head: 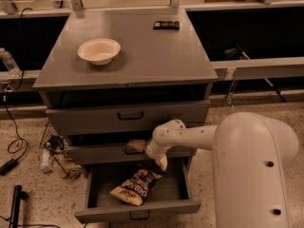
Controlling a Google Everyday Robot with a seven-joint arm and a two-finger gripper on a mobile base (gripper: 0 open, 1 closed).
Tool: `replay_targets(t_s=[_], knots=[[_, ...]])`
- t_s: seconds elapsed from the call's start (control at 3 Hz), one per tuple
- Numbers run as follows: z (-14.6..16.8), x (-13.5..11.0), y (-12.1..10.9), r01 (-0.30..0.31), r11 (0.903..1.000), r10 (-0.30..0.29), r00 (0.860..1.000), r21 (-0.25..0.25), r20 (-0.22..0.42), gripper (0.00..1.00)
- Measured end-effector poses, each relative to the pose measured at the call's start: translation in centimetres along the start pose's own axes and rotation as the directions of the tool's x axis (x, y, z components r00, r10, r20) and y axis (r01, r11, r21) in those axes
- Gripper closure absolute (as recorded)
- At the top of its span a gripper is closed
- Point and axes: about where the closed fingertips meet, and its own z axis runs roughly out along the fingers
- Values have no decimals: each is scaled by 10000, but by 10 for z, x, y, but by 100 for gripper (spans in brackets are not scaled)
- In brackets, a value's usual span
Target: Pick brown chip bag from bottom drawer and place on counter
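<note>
The brown chip bag (136, 186) lies crinkled in the open bottom drawer (137, 212), its tan-yellow end toward the front left. My gripper (156, 166) hangs from the white arm just above the bag's upper right end, in front of the middle drawer. The counter (142, 46) is the grey top of the cabinet, above and behind the gripper.
A white bowl (99, 50) sits on the counter's left part and a small black bar (166, 25) near its back edge. The two upper drawers (129, 115) are closed. Cables and clutter (54, 156) lie on the floor left of the cabinet.
</note>
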Motion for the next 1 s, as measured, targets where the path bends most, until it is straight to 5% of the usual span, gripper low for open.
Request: replay_targets(t_s=[1.0], knots=[[0, 0, 0, 1, 10000, -1, 10000, 1, -1, 78]])
